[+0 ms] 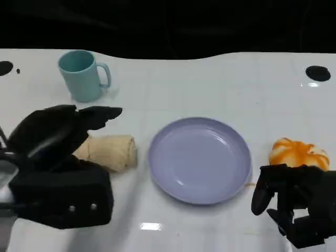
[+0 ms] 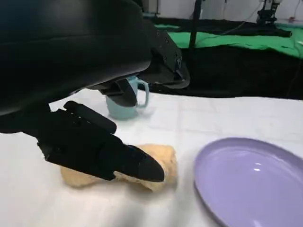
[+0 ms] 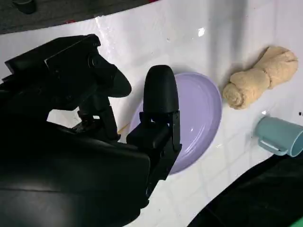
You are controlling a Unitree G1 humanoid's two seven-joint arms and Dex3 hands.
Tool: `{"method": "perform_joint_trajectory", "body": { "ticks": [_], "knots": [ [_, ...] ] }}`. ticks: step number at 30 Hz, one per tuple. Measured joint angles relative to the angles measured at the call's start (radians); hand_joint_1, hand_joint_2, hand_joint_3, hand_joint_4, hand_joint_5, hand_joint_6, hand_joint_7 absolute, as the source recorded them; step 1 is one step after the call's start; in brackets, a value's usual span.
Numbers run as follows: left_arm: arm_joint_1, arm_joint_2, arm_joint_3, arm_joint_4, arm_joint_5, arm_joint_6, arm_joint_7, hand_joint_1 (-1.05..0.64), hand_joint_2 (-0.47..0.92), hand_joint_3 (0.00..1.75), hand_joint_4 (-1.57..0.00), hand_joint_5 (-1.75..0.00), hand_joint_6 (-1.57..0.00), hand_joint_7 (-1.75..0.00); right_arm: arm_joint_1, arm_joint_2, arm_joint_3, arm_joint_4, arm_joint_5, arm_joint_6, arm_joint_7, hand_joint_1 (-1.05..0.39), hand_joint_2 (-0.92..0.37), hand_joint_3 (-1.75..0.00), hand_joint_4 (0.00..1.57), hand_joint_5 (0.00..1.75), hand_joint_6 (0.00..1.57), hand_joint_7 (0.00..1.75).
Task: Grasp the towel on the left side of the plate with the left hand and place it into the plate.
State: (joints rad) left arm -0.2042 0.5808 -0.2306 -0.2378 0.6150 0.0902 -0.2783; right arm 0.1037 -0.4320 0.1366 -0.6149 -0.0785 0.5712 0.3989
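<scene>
White table (image 1: 210, 79), towel (image 1: 111, 150) lengthwise left-right.

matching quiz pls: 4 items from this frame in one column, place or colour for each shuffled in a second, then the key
Things:
1. towel
2. plate
3. mug
4. orange object

Descriptions:
A. lavender, middle of the table, nothing on it
B. teal, far left of the table, upright
C. beige roll lying left of the plate, under the left hand
D. right of the plate, by the right hand

Pairs: 1-C, 2-A, 3-B, 4-D
</scene>
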Motion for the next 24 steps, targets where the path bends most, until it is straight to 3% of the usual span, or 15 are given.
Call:
{"method": "perform_joint_trajectory", "body": {
  "ticks": [8,14,19,24],
  "knots": [
    [-0.172,-0.041,-0.124,0.204,0.172,0.046,-0.056,-0.59,0.84,0.0,-0.35,-0.19,-0.32,-0.01,0.0,-0.002,-0.001,-0.001,-0.001,-0.004,-0.002,0.02,-0.6,-1.03,0.7,1.74,0.67,1.47],
    [-0.263,-0.083,-0.192,0.397,0.217,0.025,-0.056,-0.59,0.81,0.0,-0.42,-0.15,-0.35,-0.01,0.001,-0.002,-0.001,-0.003,-0.001,-0.005,-0.002,0.02,-0.59,-1.04,0.69,1.74,0.67,1.47],
    [-0.317,-0.12,-0.23,0.536,0.224,0.008,-0.045,-0.56,0.84,0.01,-0.41,-0.11,-0.33,0.0,0.001,-0.002,0.001,-0.007,-0.002,-0.005,-0.003,0.02,-0.59,-1.04,0.69,1.74,0.68,1.47],
    [-0.381,-0.166,-0.266,0.716,0.222,0.005,-0.044,-0.52,0.87,0.01,-0.48,-0.1,-0.37,-0.02,0.001,-0.002,0.003,-0.017,-0.004,0.008,-0.004,0.02,-0.59,-1.03,0.69,1.74,0.68,1.47]
  ]
}}
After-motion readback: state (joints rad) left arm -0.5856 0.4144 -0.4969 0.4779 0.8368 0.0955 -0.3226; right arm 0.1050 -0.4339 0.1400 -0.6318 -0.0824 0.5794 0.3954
